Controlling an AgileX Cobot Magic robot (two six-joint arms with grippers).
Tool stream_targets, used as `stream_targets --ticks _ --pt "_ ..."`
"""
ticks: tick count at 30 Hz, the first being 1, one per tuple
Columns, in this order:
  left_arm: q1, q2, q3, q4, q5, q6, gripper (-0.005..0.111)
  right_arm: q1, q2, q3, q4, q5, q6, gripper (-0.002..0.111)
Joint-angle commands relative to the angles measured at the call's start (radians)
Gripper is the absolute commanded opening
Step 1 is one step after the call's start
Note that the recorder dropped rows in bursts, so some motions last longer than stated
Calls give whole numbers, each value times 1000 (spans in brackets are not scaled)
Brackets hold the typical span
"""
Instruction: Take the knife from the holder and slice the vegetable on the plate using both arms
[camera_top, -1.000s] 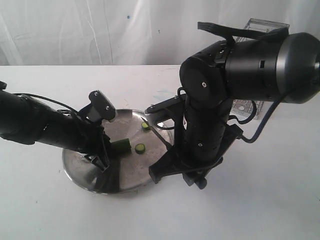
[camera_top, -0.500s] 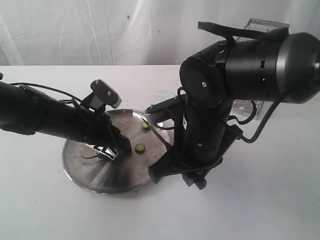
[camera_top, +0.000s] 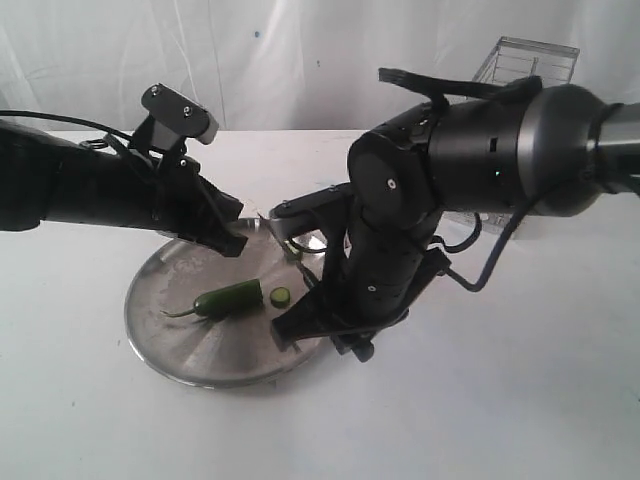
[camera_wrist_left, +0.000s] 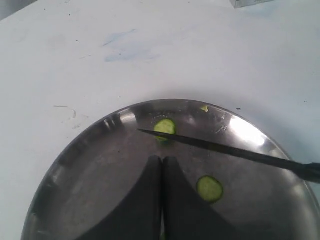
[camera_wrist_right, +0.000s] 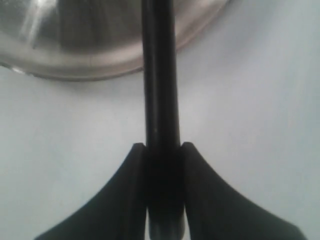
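The vegetable, a dark green chilli (camera_top: 228, 297) with one end cut, lies on the steel plate (camera_top: 160, 330). Two cut slices (camera_wrist_left: 209, 188) (camera_wrist_left: 165, 126) rest nearby on the plate (camera_wrist_left: 75, 165). My left gripper (camera_wrist_left: 162, 159) is shut and empty, raised above the plate's far left side (camera_top: 231, 242), clear of the chilli. The right gripper (camera_wrist_right: 161, 150) is shut on the black handle of the knife (camera_wrist_right: 160, 75). The thin dark blade (camera_wrist_left: 225, 150) reaches over the plate, its tip by the far slice. The wire holder (camera_top: 525, 60) stands at the back right, partly behind the right arm.
The bulky right arm (camera_top: 450, 170) leans over the plate's right edge and hides that side. The white table (camera_top: 520, 400) runs around the plate, with a white backdrop behind.
The left gripper has let go of the chilli, shut, and lifted up. The chilli now lies uncovered. The right arm has shifted a little left with the knife.
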Motion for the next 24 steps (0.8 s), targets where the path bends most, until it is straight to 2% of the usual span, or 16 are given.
stream_targets --ticks 1,9,14,20,24 --pt "-1 -10 -5 -25 -29 -17 0 -3 42 -56 48 -86 -66 0" --pt "1 -39 -3 -77 -186 -17 0 -45 158 -142 48 -80 -68 0" --pt "1 -46 -3 -77 -168 -17 0 -63 208 -181 75 -78 -97 0" --pt "1 -46 -3 -77 -156 -17 0 -63 259 -205 245 -88 -245 0" --pt "1 -46 -3 -77 -156 -17 0 -63 269 -205 247 -96 -247 0"
